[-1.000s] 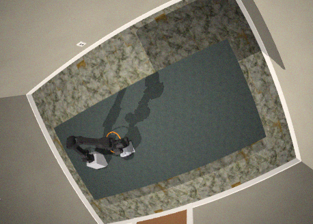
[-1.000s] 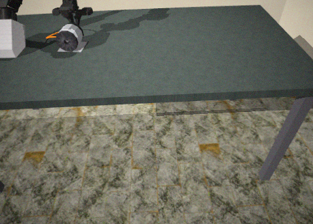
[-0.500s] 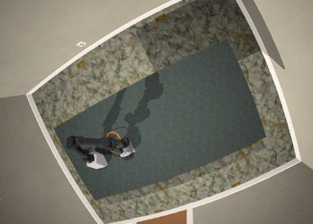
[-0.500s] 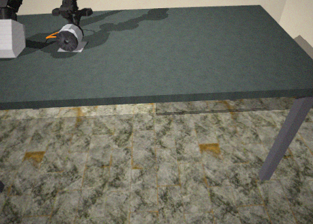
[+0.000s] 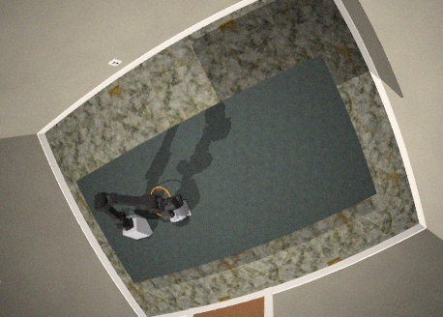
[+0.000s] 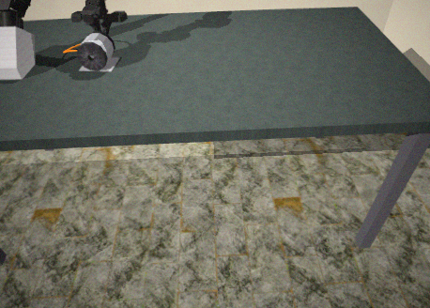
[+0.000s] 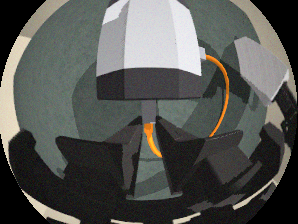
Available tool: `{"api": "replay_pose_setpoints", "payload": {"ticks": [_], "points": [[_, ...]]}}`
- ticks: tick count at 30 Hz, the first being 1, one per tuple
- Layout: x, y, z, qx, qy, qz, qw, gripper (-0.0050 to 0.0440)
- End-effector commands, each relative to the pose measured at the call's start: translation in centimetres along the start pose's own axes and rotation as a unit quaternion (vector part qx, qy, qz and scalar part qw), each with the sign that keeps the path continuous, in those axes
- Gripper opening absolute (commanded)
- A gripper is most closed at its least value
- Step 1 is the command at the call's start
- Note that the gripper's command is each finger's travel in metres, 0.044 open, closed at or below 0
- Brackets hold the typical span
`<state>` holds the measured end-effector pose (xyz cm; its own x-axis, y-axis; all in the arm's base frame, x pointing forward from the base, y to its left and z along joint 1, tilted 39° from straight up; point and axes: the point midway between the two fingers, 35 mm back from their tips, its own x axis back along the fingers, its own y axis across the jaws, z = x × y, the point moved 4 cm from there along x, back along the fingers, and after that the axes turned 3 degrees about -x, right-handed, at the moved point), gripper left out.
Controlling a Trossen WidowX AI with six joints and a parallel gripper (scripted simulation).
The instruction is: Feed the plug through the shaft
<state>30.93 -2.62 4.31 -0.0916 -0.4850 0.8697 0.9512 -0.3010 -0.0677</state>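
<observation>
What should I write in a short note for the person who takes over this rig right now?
Gripper: shut on the plug, a small grey piece with the orange cable behind it, held just behind the motor.
Motor: lies on its side on a small plate near the table's left rear corner. The cable loops in an arc beside it.
Done: plug grasped and brought to the motor's rear.
Not visible: how far the plug has entered the shaft. Nothing shows at the dark front face in the exterior view.
Left: push the plug through, lay it flat well past the far end, open, back away.
</observation>
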Motion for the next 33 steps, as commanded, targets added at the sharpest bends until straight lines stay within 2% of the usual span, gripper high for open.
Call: {"api": "replay_pose_setpoints", "payload": {"ticks": [1,33], "points": [[-0.08,-0.01,-0.15,0.002,-0.002,0.0,1.0,0.0],[-0.14,0.01,-0.52,0.002,-0.002,0.0,1.0,0.0]]}}
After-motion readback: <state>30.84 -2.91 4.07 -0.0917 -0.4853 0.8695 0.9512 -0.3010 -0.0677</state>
